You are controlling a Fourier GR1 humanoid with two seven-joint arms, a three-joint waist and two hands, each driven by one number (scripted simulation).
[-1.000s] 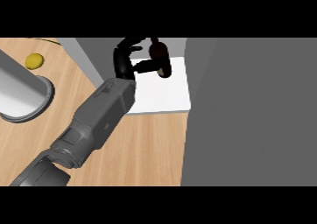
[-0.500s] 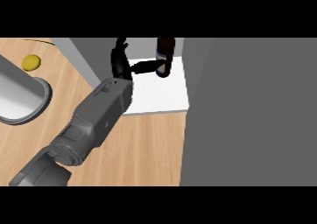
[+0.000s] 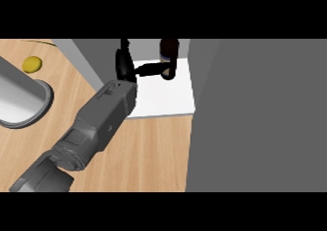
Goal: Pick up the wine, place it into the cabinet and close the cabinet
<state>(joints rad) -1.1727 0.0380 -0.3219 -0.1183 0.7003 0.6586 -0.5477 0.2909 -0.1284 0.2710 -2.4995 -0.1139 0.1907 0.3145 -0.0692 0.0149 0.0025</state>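
The wine (image 3: 170,48) is a dark reddish bottle standing at the back of the cabinet's white floor (image 3: 167,98). My left hand (image 3: 126,67) reaches into the cabinet just left of the bottle. Its fingers (image 3: 121,57) point straight away from me and the thumb (image 3: 153,69) stretches right toward the bottle's base. The hand is open and no longer wraps the bottle. The cabinet's grey door (image 3: 259,117) stands open at the right and fills that side of the view. My right hand is out of view.
A tall grey cylinder (image 3: 13,97) stands on the wooden counter (image 3: 146,153) at the left, with a small yellow object (image 3: 32,64) behind it. The cabinet's grey left wall (image 3: 91,58) runs beside my forearm.
My left hand stayed about as deep in the cabinet. Its fingers, curled round the bottle before, have straightened and let it go.
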